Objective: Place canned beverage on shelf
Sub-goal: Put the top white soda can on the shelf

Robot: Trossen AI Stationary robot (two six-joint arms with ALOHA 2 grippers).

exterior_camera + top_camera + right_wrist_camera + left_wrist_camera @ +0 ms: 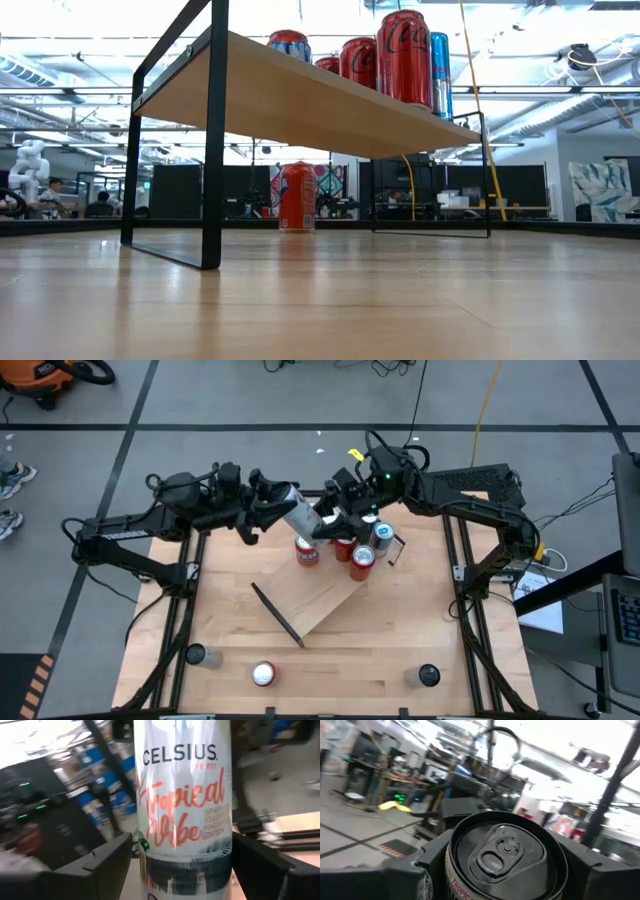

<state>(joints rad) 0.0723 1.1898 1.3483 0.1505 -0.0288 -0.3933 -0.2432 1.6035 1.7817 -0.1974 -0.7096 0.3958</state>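
A white Celsius can (pixel 298 512) is held tilted in the air above the table's far edge, between my two grippers. My left gripper (pixel 272 506) is shut on its top end; the dark lid (pixel 502 852) faces the left wrist camera. My right gripper (pixel 326 520) is shut on the can's lower part (pixel 182 865). The light-wood shelf (pixel 330 598) stands slantwise on its black end brackets (pixel 278 615) on the table. Several red and blue cans (pixel 362 563) stand at its far right end and show on it in the low view (pixel 405 55). Neither gripper shows in the low view. My left gripper pinches the can's sides just below its top rim (pixel 451 870) between its two fingers. The fingers come from the table's left and lie along the can. The can is lifted clear and tilted. My right gripper has one finger (pixel 107 862) on each side of the can's lower body, near the dark band (pixel 185 872). The fingers come from the table's right and lie across the can. The can is clear of the shelf and the table.
A red can (pixel 297 197) stands on the table just beyond the shelf's far edge (pixel 307 552). Near the table's front edge stand a dark can (pixel 195 655), a red can (pixel 263 675) and another dark can (pixel 428 676). Bare board lies at the shelf's near left end.
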